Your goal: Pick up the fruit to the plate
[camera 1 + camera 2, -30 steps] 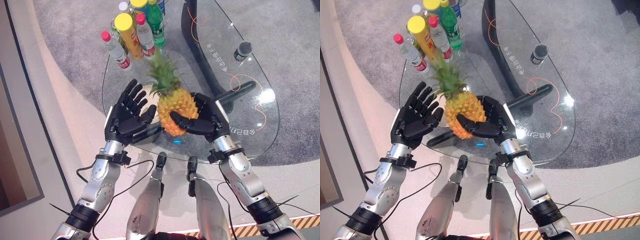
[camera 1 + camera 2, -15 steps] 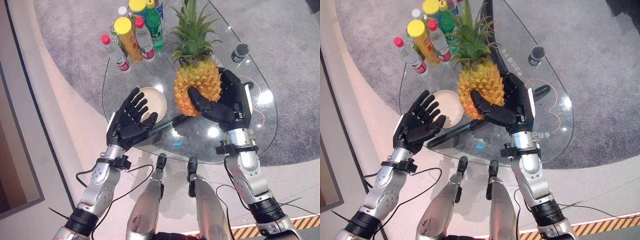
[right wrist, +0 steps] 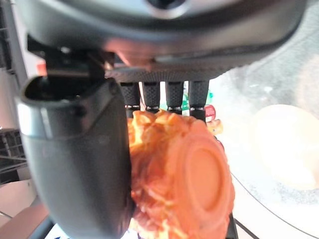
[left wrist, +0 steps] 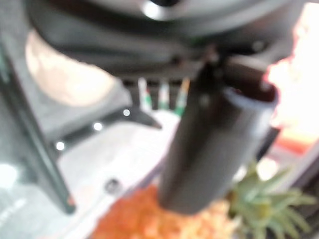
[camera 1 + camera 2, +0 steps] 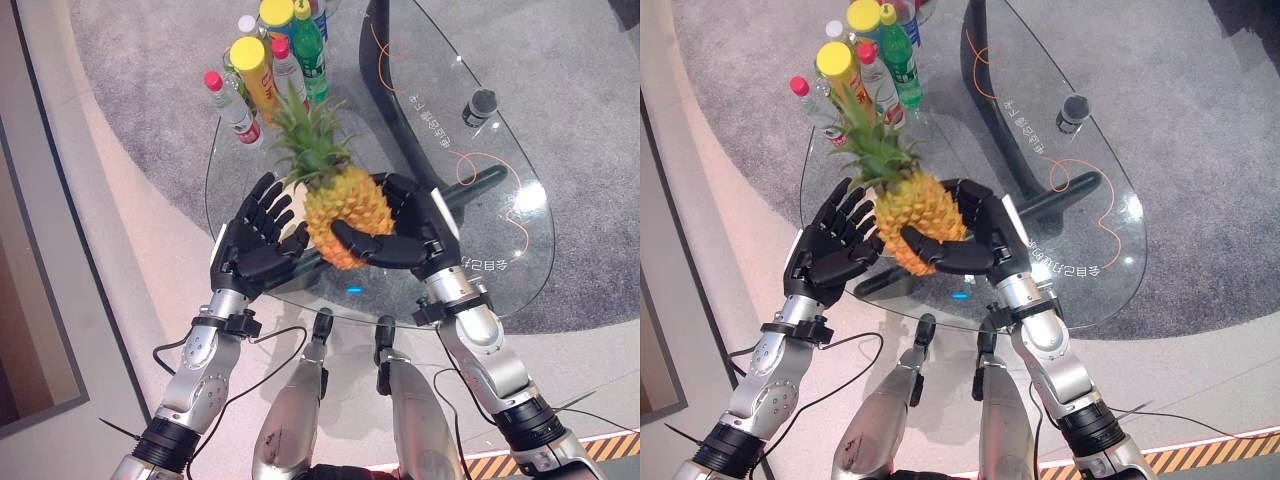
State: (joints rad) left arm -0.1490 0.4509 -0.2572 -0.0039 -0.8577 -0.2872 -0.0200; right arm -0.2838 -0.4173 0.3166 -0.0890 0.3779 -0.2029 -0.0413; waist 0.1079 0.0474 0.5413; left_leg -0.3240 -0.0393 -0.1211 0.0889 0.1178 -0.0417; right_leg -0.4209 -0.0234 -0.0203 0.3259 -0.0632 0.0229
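Pineapple: your right hand fingers curled round it, above worktop near edge. Left hand: fingers apart, beside fruit. Plate below.

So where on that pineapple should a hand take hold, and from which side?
Around the round body of the pineapple, from the side, as the right hand does now: thumb across the front, fingers behind. The spiky crown tilts away toward the bottles, and looks a poor handle. The open left hand could probably steady the opposite flank.
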